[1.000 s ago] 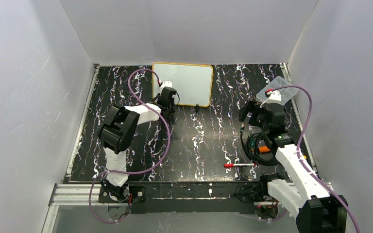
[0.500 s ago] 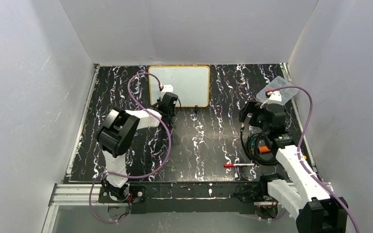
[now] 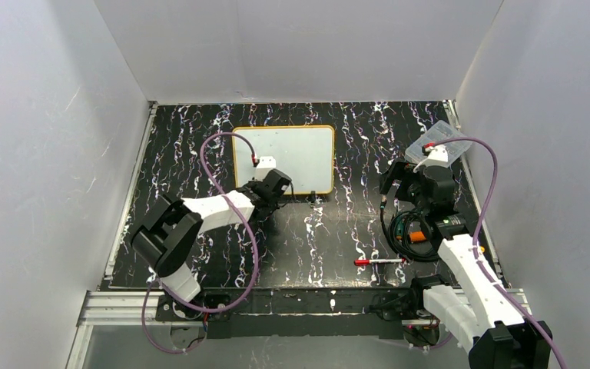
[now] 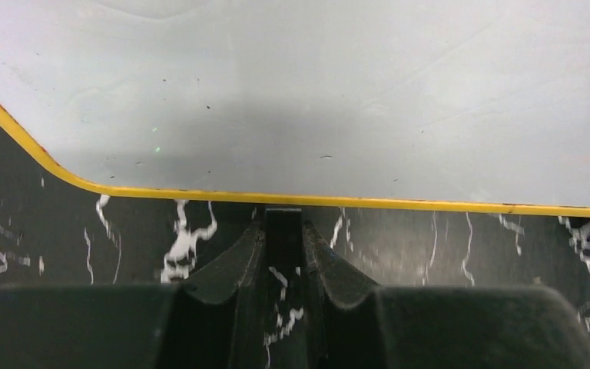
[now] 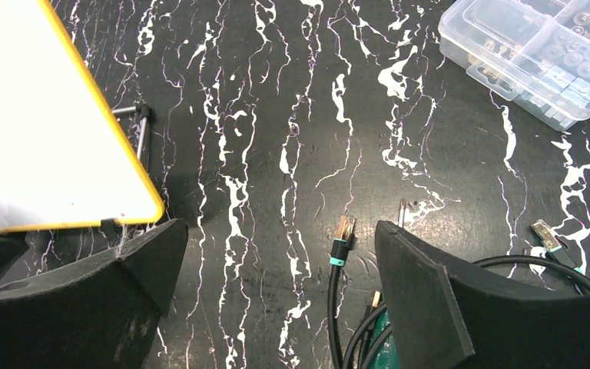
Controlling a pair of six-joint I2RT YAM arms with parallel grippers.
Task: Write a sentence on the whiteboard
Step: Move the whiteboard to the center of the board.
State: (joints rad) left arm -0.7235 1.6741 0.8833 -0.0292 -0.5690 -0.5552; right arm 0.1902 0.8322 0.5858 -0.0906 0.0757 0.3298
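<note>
Top external view: the whiteboard (image 3: 296, 150) lies at the far middle of the table (image 3: 323, 231), its long axis set along the far edge, and no writing is seen on it. Its near edge is pinched at a black foot (image 4: 284, 223) by the left arm's fingers (image 4: 238, 265), with that arm stretched low and forward. The right arm's fingers (image 5: 422, 307) are spread and empty, and are nearer the red marker (image 3: 380, 262) by the near edge.

the left gripper (image 3: 275, 187) sits at the near edge of the whiteboard (image 3: 296, 146), whose plain white face stretches just beyond it. the right gripper (image 3: 392, 181) hangs apart, off the board's right side. a clear box (image 3: 439, 141) lies beyond that gripper to its right. coiled cables (image 3: 411, 231) and a red marker (image 3: 376, 262) lie on its near side.
</note>
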